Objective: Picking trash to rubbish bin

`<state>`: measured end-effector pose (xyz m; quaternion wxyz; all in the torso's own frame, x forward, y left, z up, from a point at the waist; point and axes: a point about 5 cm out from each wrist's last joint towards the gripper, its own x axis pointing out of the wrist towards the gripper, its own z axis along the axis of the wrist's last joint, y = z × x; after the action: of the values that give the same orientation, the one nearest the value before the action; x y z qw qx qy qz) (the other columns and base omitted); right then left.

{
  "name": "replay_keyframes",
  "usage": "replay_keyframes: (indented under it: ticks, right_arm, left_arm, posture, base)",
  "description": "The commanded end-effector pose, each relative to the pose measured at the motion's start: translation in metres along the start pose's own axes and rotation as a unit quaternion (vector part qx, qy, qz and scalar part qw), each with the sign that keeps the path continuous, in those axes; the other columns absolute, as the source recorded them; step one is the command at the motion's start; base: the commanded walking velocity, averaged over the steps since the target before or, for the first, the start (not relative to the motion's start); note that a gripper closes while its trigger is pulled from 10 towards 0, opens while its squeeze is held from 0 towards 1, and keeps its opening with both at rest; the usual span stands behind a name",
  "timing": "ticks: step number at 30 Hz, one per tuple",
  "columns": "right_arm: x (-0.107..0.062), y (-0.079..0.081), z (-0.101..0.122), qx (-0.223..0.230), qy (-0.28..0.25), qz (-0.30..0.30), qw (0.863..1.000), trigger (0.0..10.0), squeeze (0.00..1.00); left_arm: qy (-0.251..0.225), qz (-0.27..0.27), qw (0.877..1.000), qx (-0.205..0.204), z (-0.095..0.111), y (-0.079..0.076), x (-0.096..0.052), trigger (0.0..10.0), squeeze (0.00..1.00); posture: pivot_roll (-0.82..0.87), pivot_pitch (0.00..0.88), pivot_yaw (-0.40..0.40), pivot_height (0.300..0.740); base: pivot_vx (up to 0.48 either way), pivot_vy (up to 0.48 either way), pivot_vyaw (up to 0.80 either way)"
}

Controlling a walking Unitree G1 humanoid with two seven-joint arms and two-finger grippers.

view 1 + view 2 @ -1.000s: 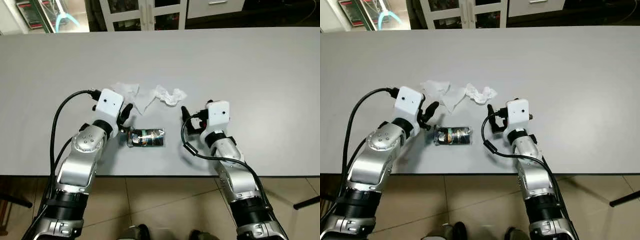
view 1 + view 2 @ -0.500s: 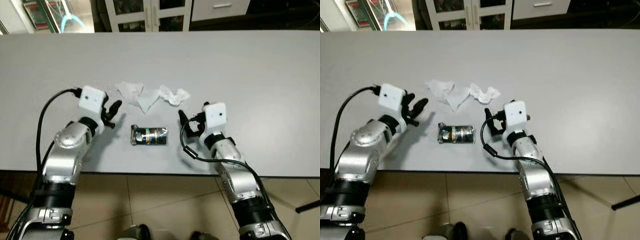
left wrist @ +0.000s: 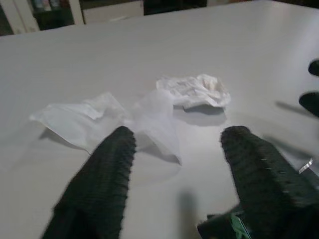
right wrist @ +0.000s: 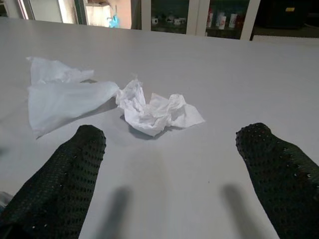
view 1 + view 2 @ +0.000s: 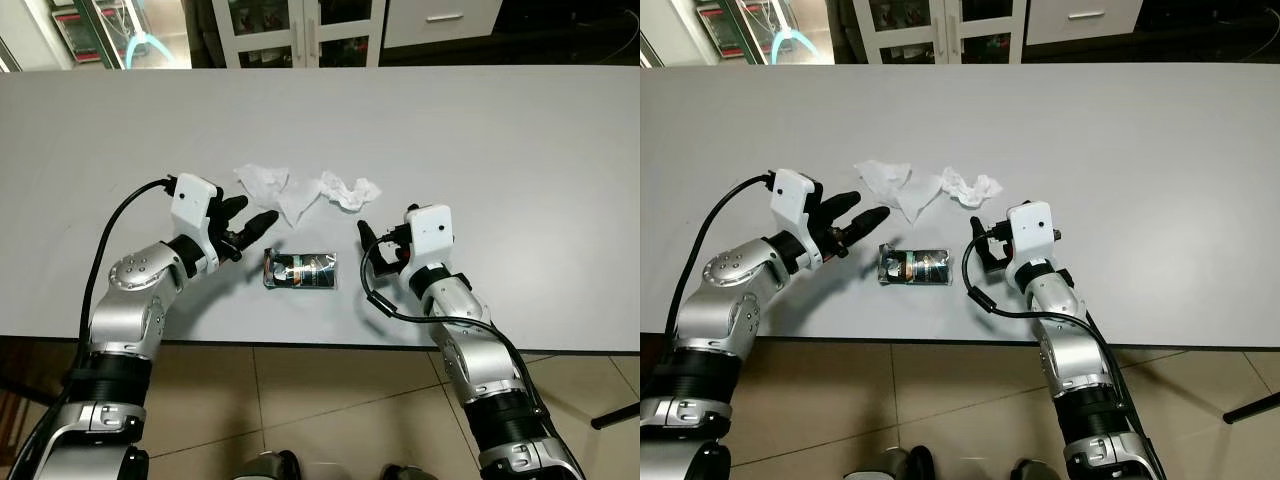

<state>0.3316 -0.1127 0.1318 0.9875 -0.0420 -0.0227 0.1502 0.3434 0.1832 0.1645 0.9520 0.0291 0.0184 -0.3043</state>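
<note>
A crushed dark green packet lies on the grey table near its front edge. Just beyond it lie a flat white tissue and a crumpled white tissue. My left gripper is open, left of the packet, its fingers pointing at the gap between the packet and the flat tissue. My right gripper is open to the right of the packet, holding nothing. The left wrist view shows the flat tissue ahead between the fingers. In the right wrist view the crumpled tissue lies ahead.
The table's front edge runs just below both forearms, with tiled floor beneath. Glass-fronted cabinets stand beyond the far edge. The table's right half is bare.
My left gripper drew back left from the packet's end, then swung right again with its fingers spread toward the tissue. The right gripper stayed put. The camera shifted slightly.
</note>
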Motion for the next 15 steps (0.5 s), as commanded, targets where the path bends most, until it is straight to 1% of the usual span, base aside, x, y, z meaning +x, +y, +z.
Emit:
replay_keyframes:
  ticks: [1, 3, 5, 6, 7, 8, 9, 11, 12, 13, 15]
  right_arm:
    - [0.000, -0.001, -0.001, 0.004, 0.000, -0.001, 1.000, 10.0, 0.00]
    - [-0.001, -0.001, -0.001, 0.004, 0.001, -0.001, 1.000, 10.0, 0.00]
    - [-0.001, -0.001, -0.001, 0.004, 0.001, -0.001, 1.000, 10.0, 0.00]
    - [-0.001, -0.001, -0.001, 0.004, 0.001, -0.001, 1.000, 10.0, 0.00]
    - [-0.001, -0.001, -0.001, 0.004, 0.001, -0.001, 1.000, 10.0, 0.00]
    - [0.000, 0.000, -0.001, 0.005, 0.000, -0.001, 1.000, 10.0, 0.00]
    - [0.000, 0.000, -0.001, 0.005, 0.000, -0.001, 1.000, 10.0, 0.00]
    - [0.001, 0.000, 0.000, 0.006, 0.000, -0.001, 1.000, 10.0, 0.00]
    - [0.001, 0.001, 0.000, 0.006, -0.001, 0.000, 1.000, 10.0, 0.00]
    - [0.001, 0.001, 0.000, 0.006, -0.001, 0.000, 1.000, 10.0, 0.00]
    - [0.001, 0.001, 0.000, 0.006, 0.000, 0.002, 1.000, 10.0, 0.00]
  left_arm:
    - [0.001, -0.012, 1.000, 0.023, 0.005, 0.003, 0.002, 10.0, 1.00]
    - [-0.005, -0.018, 0.999, 0.041, 0.012, 0.006, 0.004, 10.0, 1.00]
    - [-0.005, -0.018, 0.999, 0.041, 0.012, 0.006, 0.004, 10.0, 1.00]
    - [-0.011, -0.021, 0.999, 0.049, 0.017, 0.007, 0.005, 10.0, 1.00]
    - [-0.011, -0.021, 0.999, 0.049, 0.017, 0.007, 0.005, 10.0, 1.00]
    - [-0.021, -0.032, 0.997, 0.060, 0.026, 0.009, 0.008, 10.0, 1.00]
    - [-0.021, -0.032, 0.997, 0.060, 0.026, 0.009, 0.008, 10.0, 1.00]
    - [-0.030, -0.053, 0.995, 0.082, 0.039, 0.011, 0.012, 10.0, 1.00]
    - [-0.027, -0.075, 0.992, 0.094, 0.043, 0.010, 0.014, 10.0, 1.00]
    - [-0.027, -0.075, 0.992, 0.094, 0.043, 0.010, 0.014, 10.0, 1.00]
    - [-0.016, -0.112, 0.987, 0.112, 0.046, 0.007, 0.016, 10.0, 1.00]
  posture:
    - [-0.03, 0.097, 0.074, 0.740]
    - [-0.03, 0.097, 0.074, 0.740]
    - [-0.03, 0.097, 0.074, 0.740]
    - [-0.03, 0.098, 0.074, 0.740]
    - [-0.03, 0.098, 0.074, 0.740]
    - [-0.03, 0.098, 0.075, 0.740]
    - [-0.03, 0.098, 0.075, 0.740]
    - [-0.04, 0.097, 0.076, 0.740]
    - [-0.04, 0.096, 0.077, 0.740]
    - [-0.04, 0.096, 0.077, 0.740]
    - [-0.04, 0.096, 0.079, 0.740]
  base:
    - [0.000, 0.000, 0.00]
    - [0.000, 0.000, 0.00]
    - [0.000, 0.000, 0.00]
    - [0.000, 0.000, 0.00]
    - [0.000, 0.000, 0.00]
    - [0.000, 0.000, 0.00]
    - [0.000, 0.000, 0.00]
    - [0.000, 0.000, 0.00]
    - [0.000, 0.000, 0.00]
    - [0.000, 0.000, 0.00]
    - [0.000, 0.000, 0.00]
